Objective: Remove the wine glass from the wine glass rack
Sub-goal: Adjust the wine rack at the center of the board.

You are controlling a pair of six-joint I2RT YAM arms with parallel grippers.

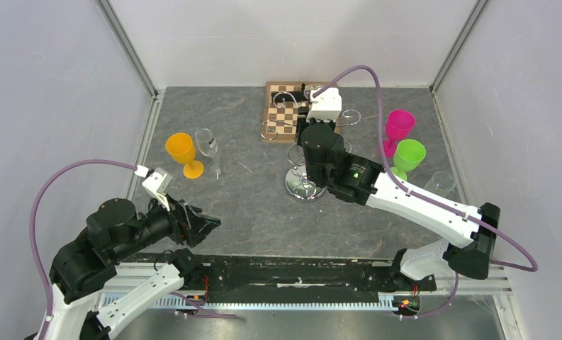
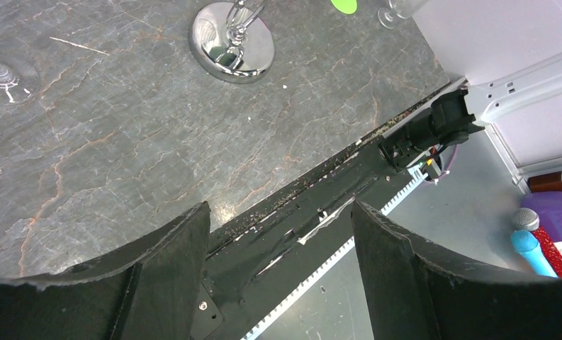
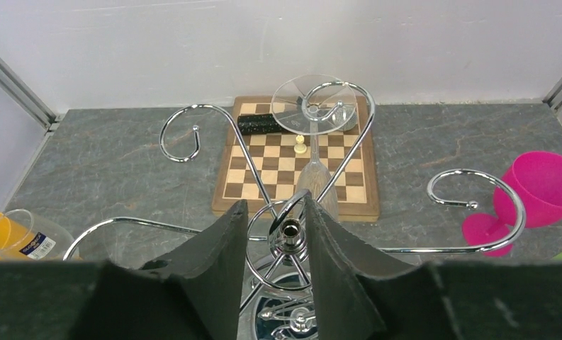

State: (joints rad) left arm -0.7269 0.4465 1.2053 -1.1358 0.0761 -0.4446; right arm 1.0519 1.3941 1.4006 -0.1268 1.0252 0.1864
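Note:
The wine glass rack (image 3: 290,228) is a shiny wire stand with curled hook arms; its mirrored base also shows in the top view (image 1: 302,185) and the left wrist view (image 2: 232,46). A clear wine glass (image 3: 313,106) hangs upside down from a far hook, foot up and bowl down over the chessboard. My right gripper (image 3: 276,205) hovers above the rack's top, open narrowly, its fingers on either side of the central stem's tip, short of the glass. My left gripper (image 2: 278,212) is open and empty over the table's near edge (image 1: 207,225).
A wooden chessboard (image 1: 285,113) lies behind the rack. An orange goblet (image 1: 182,152) and a clear glass (image 1: 207,142) stand at the left. Pink (image 1: 398,127) and green (image 1: 409,157) goblets and a clear cup (image 1: 441,183) stand at the right.

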